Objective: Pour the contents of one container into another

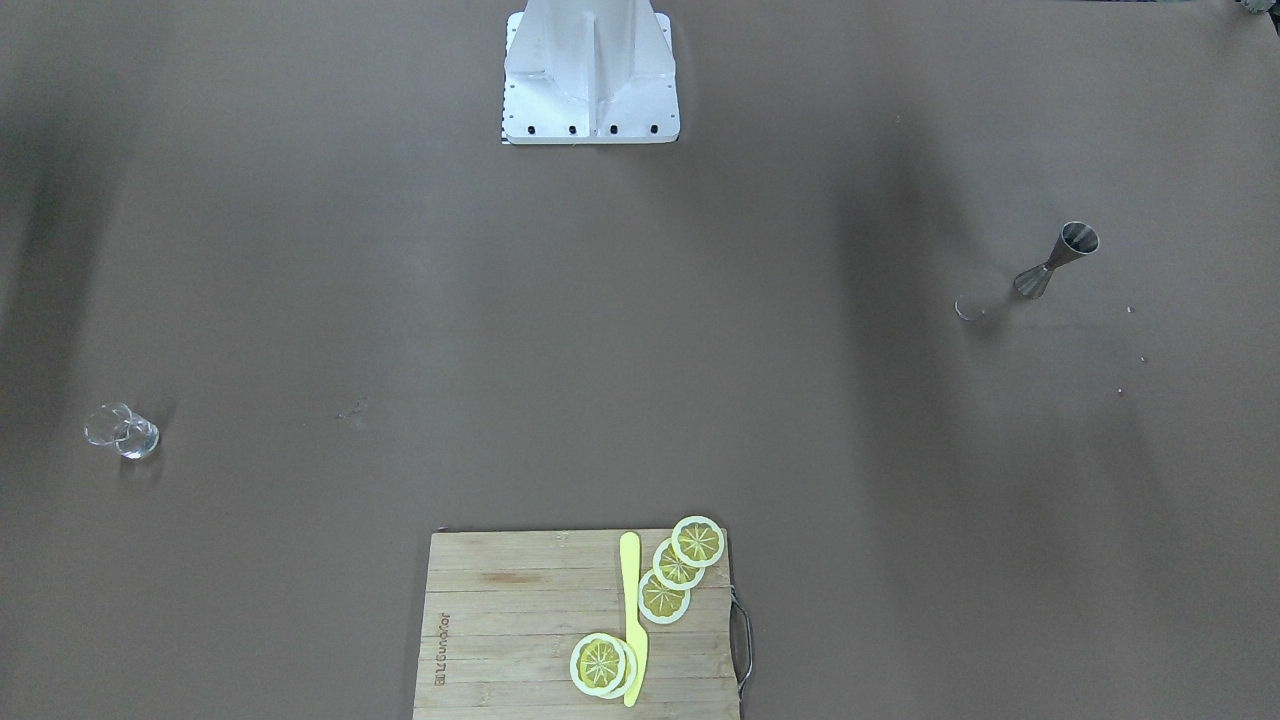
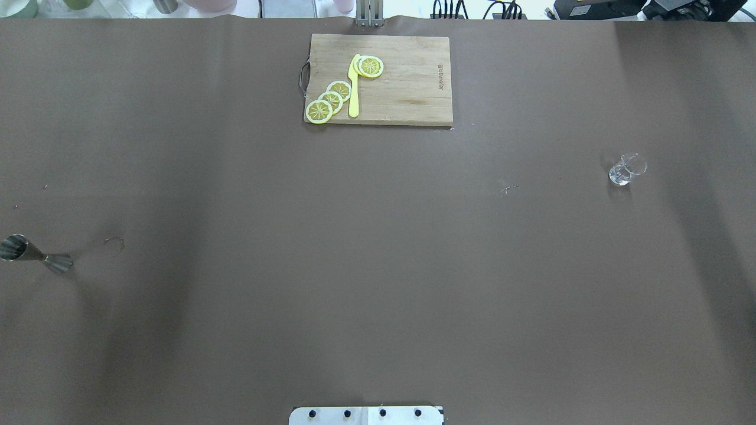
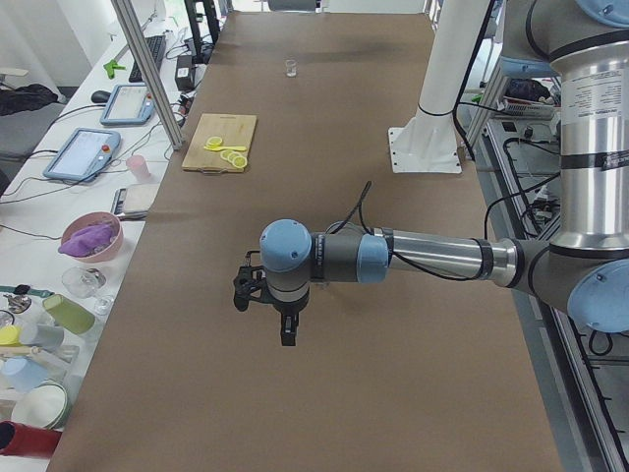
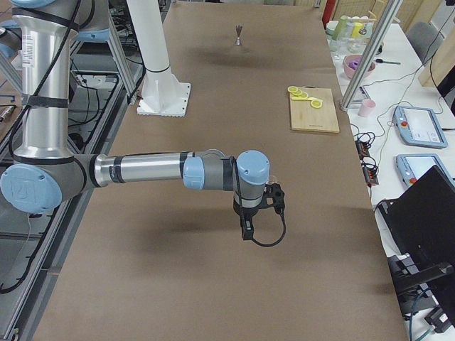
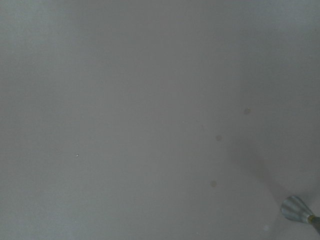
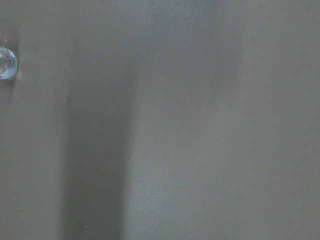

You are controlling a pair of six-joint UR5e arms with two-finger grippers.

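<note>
The steel jigger [image 1: 1057, 260] stands upright on the brown table at the robot's far left; it also shows in the overhead view [image 2: 32, 252], the right side view [image 4: 239, 34] and the corner of the left wrist view [image 5: 298, 210]. Far across the table, on the robot's right, sits the clear glass cup [image 1: 122, 432] [image 2: 627, 169] [image 3: 291, 67], cut by the right wrist view's edge [image 6: 6, 62]. My left gripper [image 3: 270, 310] and right gripper [image 4: 256, 213] hang above the table and show only in the side views; whether they are open or shut I cannot tell.
A wooden cutting board [image 1: 520, 620] [image 2: 407, 88] with lemon slices [image 1: 678, 565] and a yellow knife [image 1: 631, 620] lies at the table's far edge, middle. The white robot base [image 1: 590, 75] is opposite. A faint ring mark [image 1: 968, 308] lies beside the jigger.
</note>
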